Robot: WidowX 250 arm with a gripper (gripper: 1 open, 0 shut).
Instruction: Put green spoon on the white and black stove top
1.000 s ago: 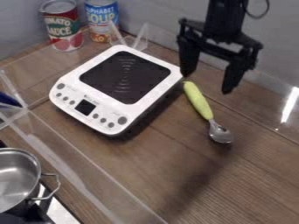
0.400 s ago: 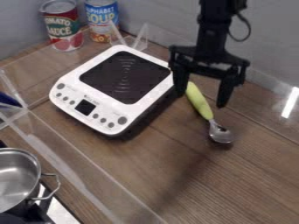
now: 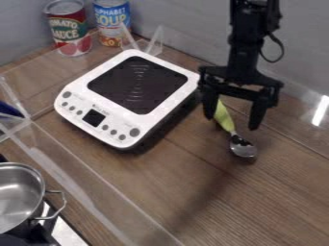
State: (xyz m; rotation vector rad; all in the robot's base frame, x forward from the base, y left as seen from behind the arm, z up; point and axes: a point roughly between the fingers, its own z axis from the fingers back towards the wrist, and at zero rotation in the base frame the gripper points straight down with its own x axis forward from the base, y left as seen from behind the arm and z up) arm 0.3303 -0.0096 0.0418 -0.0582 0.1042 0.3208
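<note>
The black two-fingered pincer [image 3: 237, 108] points straight down with its fingers spread wide, straddling the thick yellow-green handle of the green spoon [image 3: 228, 119], which lies flat on the brown wooden desk [image 3: 193, 192]. Whether the fingertips touch the desk is hard to tell (the tips blur into shadow). The spoon's small silver bowl sits at about five o'clock from the pincer. The square white and black stove top [image 3: 125, 96], its ringed black surface bare, lies at nine o'clock from the spoon, just beside it. Two labelled tin cans [image 3: 69, 27] stand at eleven o'clock, side by side.
</note>
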